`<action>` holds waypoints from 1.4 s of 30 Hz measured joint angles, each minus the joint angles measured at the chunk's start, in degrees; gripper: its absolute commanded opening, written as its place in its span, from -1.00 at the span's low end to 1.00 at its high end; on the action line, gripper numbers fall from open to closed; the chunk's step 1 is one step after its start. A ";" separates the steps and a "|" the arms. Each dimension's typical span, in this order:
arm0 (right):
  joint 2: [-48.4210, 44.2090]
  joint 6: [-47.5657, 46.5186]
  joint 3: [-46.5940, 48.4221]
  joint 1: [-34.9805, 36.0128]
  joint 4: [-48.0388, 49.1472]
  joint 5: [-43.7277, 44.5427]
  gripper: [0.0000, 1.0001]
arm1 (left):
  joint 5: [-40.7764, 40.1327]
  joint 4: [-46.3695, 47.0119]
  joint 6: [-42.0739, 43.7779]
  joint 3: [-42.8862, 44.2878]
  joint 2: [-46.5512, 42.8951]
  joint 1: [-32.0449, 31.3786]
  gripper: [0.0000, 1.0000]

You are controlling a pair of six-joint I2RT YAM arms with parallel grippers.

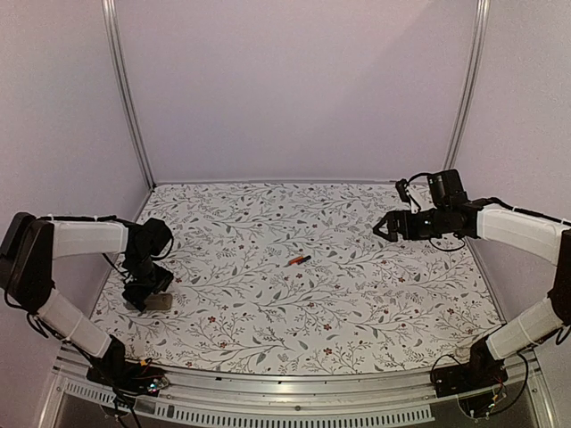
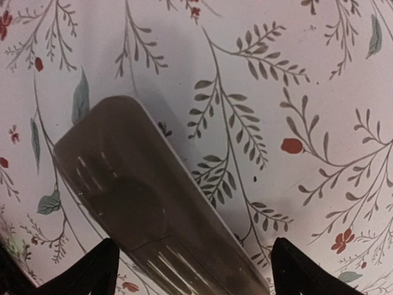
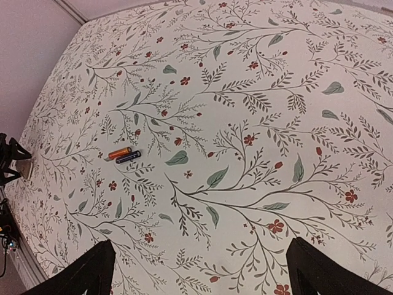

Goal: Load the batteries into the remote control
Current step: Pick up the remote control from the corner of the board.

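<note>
The remote control (image 1: pixel 160 302) lies at the table's left edge, grey-beige back up; in the left wrist view (image 2: pixel 138 200) it runs diagonally and fills the lower left. My left gripper (image 1: pixel 143 296) hangs right over it, open, the jaws (image 2: pixel 193 249) standing wide either side of its lower part, not touching it. Two batteries (image 1: pixel 298 260) lie side by side mid-table: one orange-red (image 3: pixel 119 151), one dark (image 3: pixel 128 157). My right gripper (image 1: pixel 383 227) is open and empty (image 3: pixel 201 246), held above the table's far right, well away from the batteries.
The floral tablecloth (image 1: pixel 357 294) covers the table. Metal frame posts (image 1: pixel 128 98) stand at the back corners against pale walls. In the right wrist view the left gripper and remote show small at the far left edge (image 3: pixel 23 168).
</note>
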 measured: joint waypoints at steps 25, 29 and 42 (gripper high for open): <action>1.14 0.90 1.55 0.00 -1.16 -2.32 0.98 | 0.11 11.56 24.44 13.66 8.59 -13.66 0.01; 1.25 3.06 1.55 0.00 -0.59 -5.03 0.97 | 0.17 16.81 33.79 17.07 9.79 -20.74 0.05; 0.39 15.89 -0.48 1.64 8.02 -13.68 0.95 | 2.40 33.88 57.92 23.17 13.94 -39.06 0.03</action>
